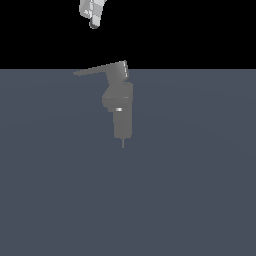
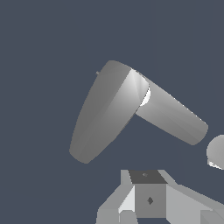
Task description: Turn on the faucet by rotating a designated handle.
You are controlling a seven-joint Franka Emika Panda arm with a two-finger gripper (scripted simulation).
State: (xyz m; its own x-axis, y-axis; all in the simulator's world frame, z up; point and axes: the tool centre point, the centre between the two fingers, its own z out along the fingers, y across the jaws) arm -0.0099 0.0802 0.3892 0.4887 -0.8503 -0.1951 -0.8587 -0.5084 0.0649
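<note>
The grey faucet (image 1: 121, 107) stands upright on the dark floor in the middle of the exterior view, with a bright band on its body. Its handle (image 1: 95, 70), a thin tapering lever, sticks out from the blocky top cap toward the exterior view's left. My white gripper (image 1: 94, 21) hangs well above the handle's tip and touches nothing; its upper part is cut off by the frame. In the wrist view the handle (image 2: 105, 118) is a broad flat blade, joined to the faucet's cylindrical body (image 2: 173, 116). Parts of my gripper (image 2: 148, 199) show at the frame edge, apart from both.
A flat dark blue-grey floor (image 1: 200, 190) spreads around the faucet, under a black background. A pale rounded shape (image 2: 216, 151) sits at the wrist view's edge; I cannot tell what it is.
</note>
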